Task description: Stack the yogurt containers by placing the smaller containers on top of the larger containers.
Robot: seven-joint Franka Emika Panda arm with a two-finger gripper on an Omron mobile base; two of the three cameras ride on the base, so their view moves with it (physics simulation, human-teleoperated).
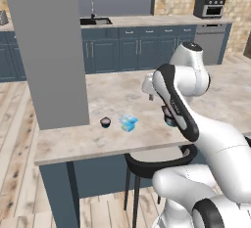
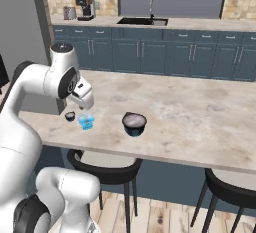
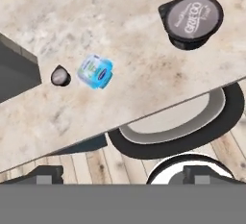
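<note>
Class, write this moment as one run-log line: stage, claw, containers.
stage: nothing stacked | claw: open, empty, above counter | tiny cup, blue container, large cup: apart on counter

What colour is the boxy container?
Light blue container, with a pale label; clearest in the hand view.

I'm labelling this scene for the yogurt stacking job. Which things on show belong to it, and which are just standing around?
Part of the job:
- large dark yogurt cup
- light-blue container
- tiny dark cup
- end effector, above the two small ones

Just standing around:
- black stool under the counter edge
- sink at the back
- coffee machine
- toaster oven
</note>
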